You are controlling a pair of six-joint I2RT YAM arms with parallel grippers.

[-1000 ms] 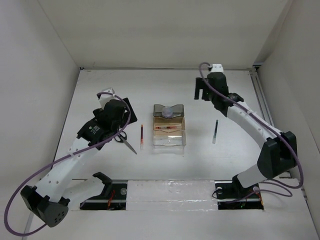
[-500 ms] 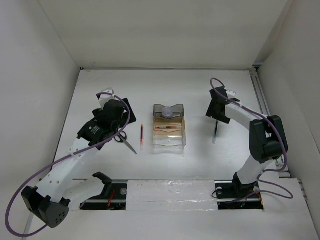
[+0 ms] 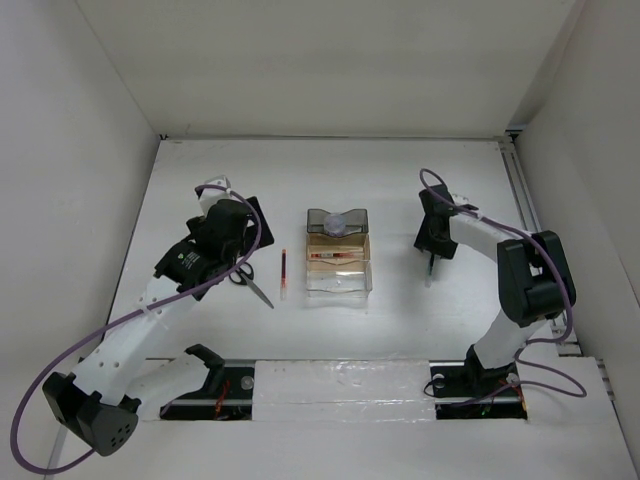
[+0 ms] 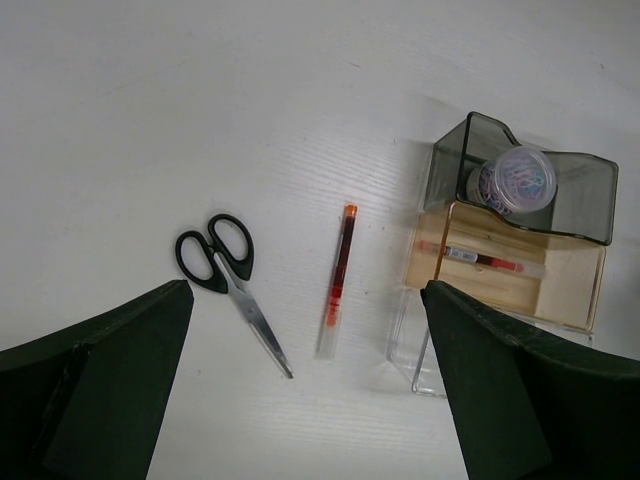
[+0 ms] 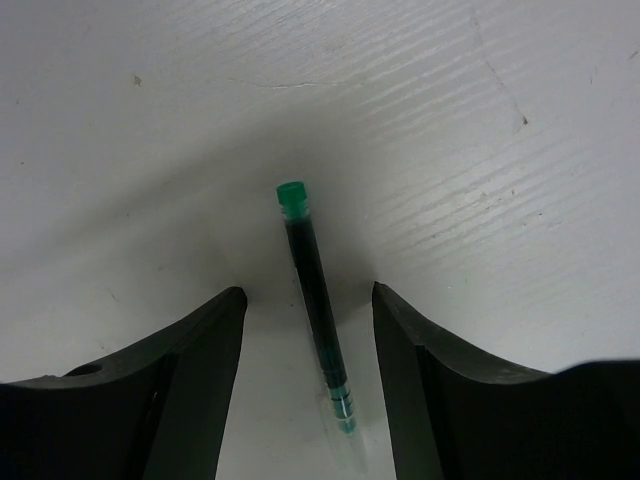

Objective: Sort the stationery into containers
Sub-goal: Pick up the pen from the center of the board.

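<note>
— Where's the dark pen (image 5: 318, 308)?
— Flat on the worktop (image 5: 500, 150), right of the bins (image 3: 315, 270), lengthwise between the right end effector's (image 5: 307, 293) parted fingers (image 5: 190, 380) (neither touching it), green cap (image 5: 291, 197) pointing away from the wrist.

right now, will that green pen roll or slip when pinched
The green pen looks thin and round, so it may roll on the table if nudged sideways. Probably stiff and light; its smooth barrel could slip in the right pincer.
</note>
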